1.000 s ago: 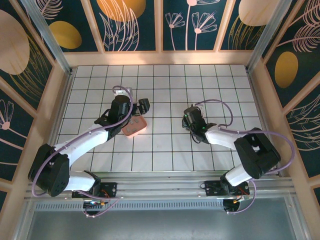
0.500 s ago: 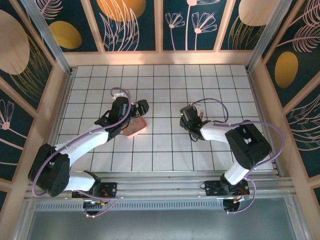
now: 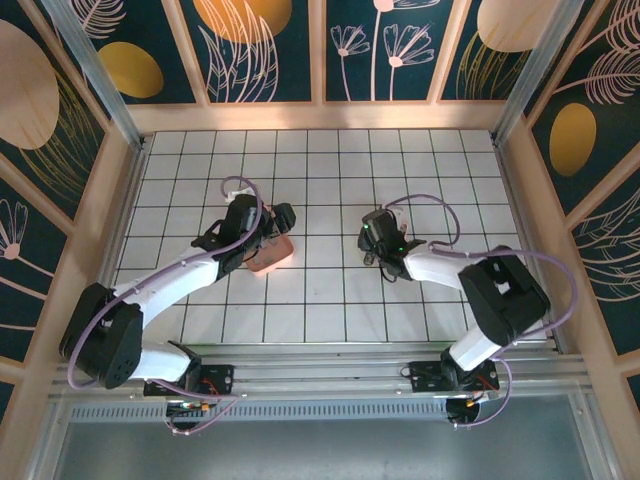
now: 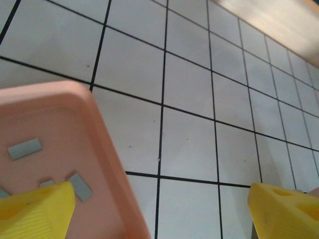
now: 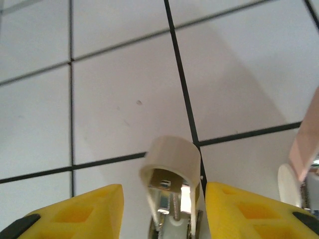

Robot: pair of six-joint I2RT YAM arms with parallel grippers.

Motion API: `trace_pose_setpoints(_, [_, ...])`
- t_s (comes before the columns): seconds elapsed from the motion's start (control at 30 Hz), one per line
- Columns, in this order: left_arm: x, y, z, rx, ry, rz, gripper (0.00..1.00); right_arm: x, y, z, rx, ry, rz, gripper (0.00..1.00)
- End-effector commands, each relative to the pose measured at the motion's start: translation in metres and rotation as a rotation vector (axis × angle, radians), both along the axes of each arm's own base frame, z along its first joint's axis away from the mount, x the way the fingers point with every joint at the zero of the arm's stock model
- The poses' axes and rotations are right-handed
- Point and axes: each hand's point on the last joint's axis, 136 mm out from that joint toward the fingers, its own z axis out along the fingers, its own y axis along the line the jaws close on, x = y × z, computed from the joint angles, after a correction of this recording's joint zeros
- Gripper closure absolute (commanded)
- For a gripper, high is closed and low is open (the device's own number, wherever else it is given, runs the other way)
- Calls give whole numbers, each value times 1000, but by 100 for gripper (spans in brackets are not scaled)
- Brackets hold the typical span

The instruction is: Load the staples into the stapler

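Observation:
The stapler stands between my right gripper's yellow fingers, its whitish-beige cover lifted and metal showing inside. The right finger is nearly against it, and a strip of table shows between it and the left finger, so the jaws are open around it. A few small grey staples lie in the pink tray. My left gripper is wide open, one finger over the tray beside a staple, the other over bare tiles. From above, the left gripper is at the tray and the right gripper is mid-table.
The table is white tile with black grid lines, fenced by a wooden frame. The two grippers are about two tiles apart. Open tiles lie in front of and behind both arms.
The right arm shifted its wrist slightly left and swung its elbow while the gripper stayed near the same spot. The left gripper edged a little towards the near side over the tray.

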Motion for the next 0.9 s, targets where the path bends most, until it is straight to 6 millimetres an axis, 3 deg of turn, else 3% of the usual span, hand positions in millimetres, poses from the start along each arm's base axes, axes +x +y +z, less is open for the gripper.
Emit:
trace_pose_setpoints(0.0, [0, 6, -4, -25, 78, 58, 16, 5, 4, 52, 33, -109, 29, 53])
trace_pose_setpoints(0.17, [0, 12, -17, -22, 181, 127, 24, -1, 8, 84, 81, -190, 80, 55])
trace_pose_setpoints(0.4, [-3, 11, -33, -14, 264, 140, 26, -4, 23, 103, 125, -222, 169, 56])
trace_pose_setpoints(0.6, [-5, 26, -27, -27, 253, 171, 21, -8, 50, 112, 182, -208, 294, 56])
trace_pose_setpoints(0.7, [-5, 43, -26, -23, 254, 196, 17, -7, 68, 115, 220, -197, 368, 47])
trace_pose_setpoints(0.77, [-5, 56, -24, -19, 247, 213, 7, -6, 78, 118, 240, -189, 400, 44])
trace_pose_setpoints(0.87, [-2, 71, -21, -17, 233, 220, 3, -2, 86, 122, 243, -195, 434, 43])
